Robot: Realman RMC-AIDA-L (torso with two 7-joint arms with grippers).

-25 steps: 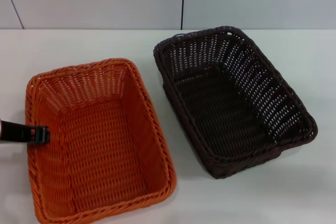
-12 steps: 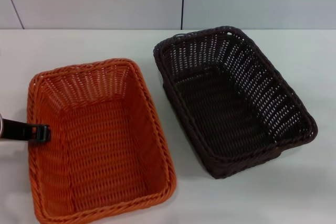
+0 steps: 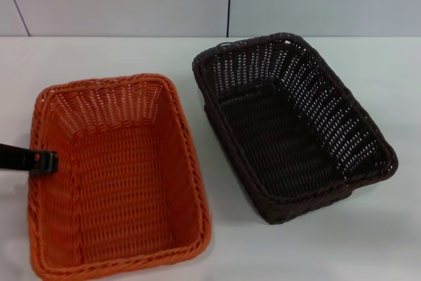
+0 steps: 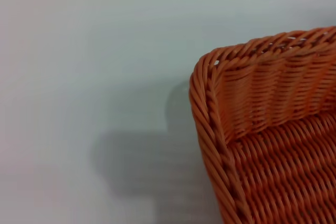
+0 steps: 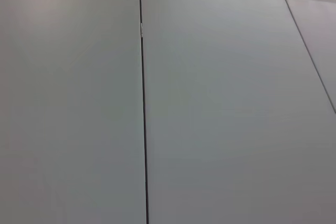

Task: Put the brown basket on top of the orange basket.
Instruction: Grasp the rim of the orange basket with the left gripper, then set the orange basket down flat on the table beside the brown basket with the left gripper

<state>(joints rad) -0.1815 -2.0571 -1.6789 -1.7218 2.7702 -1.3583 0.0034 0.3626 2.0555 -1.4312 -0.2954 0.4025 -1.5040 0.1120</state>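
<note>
The left gripper [image 3: 45, 162] grips the orange basket's [image 3: 118, 182] left rim and has dragged it slightly leftward. The brown basket [image 3: 289, 126] sits untouched, well right. Stacking hasn't started.

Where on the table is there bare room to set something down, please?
The table is bare behind the orange basket and in front of the brown basket, at the right. It is crowded between the two baskets, a narrow strip, and at the orange basket's left rim, where the left gripper sits.
</note>
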